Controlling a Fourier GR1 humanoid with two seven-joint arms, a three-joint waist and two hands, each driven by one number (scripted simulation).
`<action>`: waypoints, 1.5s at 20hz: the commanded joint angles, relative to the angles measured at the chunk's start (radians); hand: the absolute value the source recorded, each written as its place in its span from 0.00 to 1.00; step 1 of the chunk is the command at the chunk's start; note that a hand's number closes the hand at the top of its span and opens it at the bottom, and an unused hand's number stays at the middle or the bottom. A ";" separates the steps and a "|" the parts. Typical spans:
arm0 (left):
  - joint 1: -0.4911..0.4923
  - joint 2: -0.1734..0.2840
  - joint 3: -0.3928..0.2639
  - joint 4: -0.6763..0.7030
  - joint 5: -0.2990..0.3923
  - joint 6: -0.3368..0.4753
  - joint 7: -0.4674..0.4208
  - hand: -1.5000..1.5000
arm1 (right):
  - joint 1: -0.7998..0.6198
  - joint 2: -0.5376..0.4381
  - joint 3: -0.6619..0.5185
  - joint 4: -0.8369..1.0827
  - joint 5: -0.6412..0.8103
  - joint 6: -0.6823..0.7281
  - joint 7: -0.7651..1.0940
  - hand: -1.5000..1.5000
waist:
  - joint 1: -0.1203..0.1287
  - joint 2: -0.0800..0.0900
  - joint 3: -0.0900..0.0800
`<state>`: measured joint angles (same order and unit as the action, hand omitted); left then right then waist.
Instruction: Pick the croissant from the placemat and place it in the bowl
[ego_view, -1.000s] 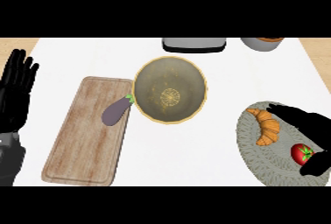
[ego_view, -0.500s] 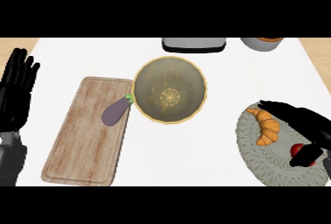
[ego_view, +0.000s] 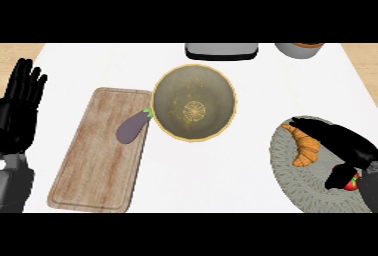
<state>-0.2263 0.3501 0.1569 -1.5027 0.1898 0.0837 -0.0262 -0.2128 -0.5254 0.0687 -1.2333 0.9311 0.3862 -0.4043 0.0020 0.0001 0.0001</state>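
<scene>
Head view, only cam I've got. Croissant (ego_view: 305, 146) lies on the grey placemat (ego_view: 299, 187) at the table's (ego_view: 221, 180) right side, well apart from the bowl (ego_view: 194, 102). My right hand (ego_view: 341, 142) sits just beside it, over the mat, fingers (ego_view: 314, 125) stretched along its right edge w/ tips near its top end; not curled round it, nothing held. A tomato (ego_view: 351, 182) shows part-hidden under the hand. Left hand (ego_view: 20, 107) rests at the left edge, fingers straight up, released. Eggplant (ego_view: 133, 127) lies on the board (ego_view: 96, 150), tip near the bowl's rim.

Handling, my guess: croissant is light, soft, flaky, so it'd crush or crumble if squeezed. I'd take it across the thick middle, thumb one side, fingers the other, not by the thin tips.
</scene>
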 joint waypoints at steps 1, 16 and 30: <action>-0.024 -0.008 0.012 0.029 -0.024 -0.014 0.001 0.50 | -0.072 0.038 -0.009 0.133 0.051 -0.040 -0.035 0.00 | 0.001 0.001 0.000; 0.000 -0.007 0.050 -0.057 -0.017 -0.054 0.052 0.50 | -0.174 0.096 -0.054 0.391 0.131 -0.218 -0.112 1.00 | 0.006 0.000 0.000; -0.029 -0.039 0.047 -0.019 -0.034 -0.070 0.027 0.50 | -0.401 -0.002 -0.089 0.582 0.178 -0.300 -0.312 1.00 | 0.041 0.014 0.002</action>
<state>-0.2372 0.3115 0.2073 -1.5349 0.1491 0.0296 0.0099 -0.4630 -0.4738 -0.0193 -0.7504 1.0874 0.0733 -0.6428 0.0139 0.0025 -0.0028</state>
